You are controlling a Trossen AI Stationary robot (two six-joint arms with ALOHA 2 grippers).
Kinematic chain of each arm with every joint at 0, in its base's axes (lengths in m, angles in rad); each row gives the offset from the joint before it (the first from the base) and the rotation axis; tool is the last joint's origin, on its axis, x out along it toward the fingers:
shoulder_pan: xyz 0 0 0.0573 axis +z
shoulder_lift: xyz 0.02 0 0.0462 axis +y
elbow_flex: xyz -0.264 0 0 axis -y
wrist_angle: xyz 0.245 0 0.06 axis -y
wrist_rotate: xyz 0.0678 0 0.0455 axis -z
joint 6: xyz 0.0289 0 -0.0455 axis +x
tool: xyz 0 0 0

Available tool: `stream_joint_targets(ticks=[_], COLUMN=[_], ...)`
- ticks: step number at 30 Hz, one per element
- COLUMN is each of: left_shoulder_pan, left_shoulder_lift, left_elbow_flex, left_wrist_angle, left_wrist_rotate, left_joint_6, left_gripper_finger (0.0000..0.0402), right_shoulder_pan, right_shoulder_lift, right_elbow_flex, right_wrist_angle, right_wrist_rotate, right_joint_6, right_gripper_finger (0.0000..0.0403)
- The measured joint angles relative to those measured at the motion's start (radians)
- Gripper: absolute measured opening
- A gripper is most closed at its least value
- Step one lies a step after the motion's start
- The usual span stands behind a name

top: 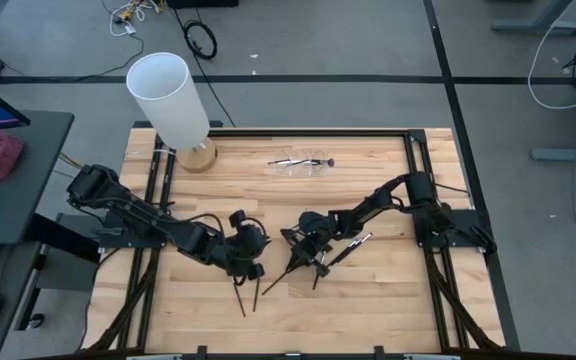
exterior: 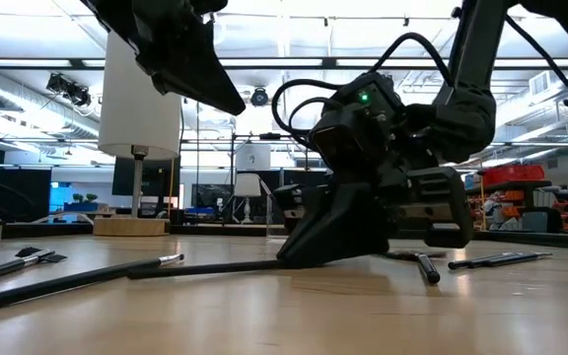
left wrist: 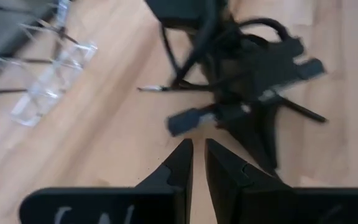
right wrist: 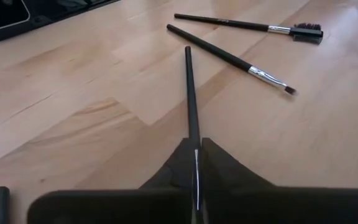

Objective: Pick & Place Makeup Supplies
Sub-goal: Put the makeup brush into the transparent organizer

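Several thin dark makeup brushes lie flat on the wooden table [top: 388,300]. My right gripper [right wrist: 196,167] is low at the table's middle [top: 303,260], shut on one brush [right wrist: 189,93]. Two more brushes [right wrist: 229,57] [right wrist: 247,25] lie just beyond it. My left gripper [left wrist: 197,155] hangs above the table beside it [top: 251,266], its fingers nearly together with nothing between them. Two brushes [top: 240,295] [top: 256,292] lie just near of it. Another brush [top: 353,245] lies toward the right. My right gripper pinches the brush at its silvery ferrule end [right wrist: 196,163] between the two fingers. The fingers slant down from the table's right side and lie along the brush. The dark handle [exterior: 215,266] runs on ahead of them, low along the table.
A tall white cylinder [top: 173,100] on a wooden base stands at the far left corner. A clear holder [top: 303,163] with a brush on it sits at the far middle. Black rails [top: 418,190] run along both sides. Free room is along the near edge.
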Motion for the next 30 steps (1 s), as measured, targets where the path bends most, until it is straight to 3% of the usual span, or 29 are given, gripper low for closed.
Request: stream_joint_targets(ticks=[5, 11, 14, 18, 21, 30], left_shoulder_pan=[0.031, 0.132, 0.183, 0.211, 0.21, 0.247], left_shoulder_lift=[0.022, 0.109, 0.16, 0.201, 0.22, 0.261], left_elbow_flex=[0.002, 0.001, 0.001, 0.001, 0.001, -0.001], left_wrist_angle=[-0.003, 0.011, 0.023, 0.077, 0.108, 0.102], left_wrist_rotate=[0.082, 0.239, 0.361, 0.489, 0.5, 0.431], left_joint_6=[0.005, -0.004, -0.059, -0.073, -0.049, -0.037], left_gripper_finger=[0.0054, 0.0114, 0.015, 0.0183, 0.0192, 0.0189], right_shoulder_pan=[-0.006, -0.008, -0.015, -0.016, -0.022, -0.025], right_shoulder_lift=[-0.001, -0.045, -0.092, -0.156, -0.182, -0.221], right_elbow_flex=[-0.003, -0.004, -0.006, -0.005, -0.005, -0.006], right_wrist_angle=[0.057, 0.022, -0.044, -0.171, -0.224, -0.24], right_wrist_rotate=[-0.002, 0.024, 0.101, 0.292, 0.345, 0.332], right_joint_6=[0.007, 0.03, 0.001, -0.063, -0.081, -0.102], right_gripper_finger=[0.0017, 0.0007, 0.0008, 0.0008, 0.0008, 0.0008])
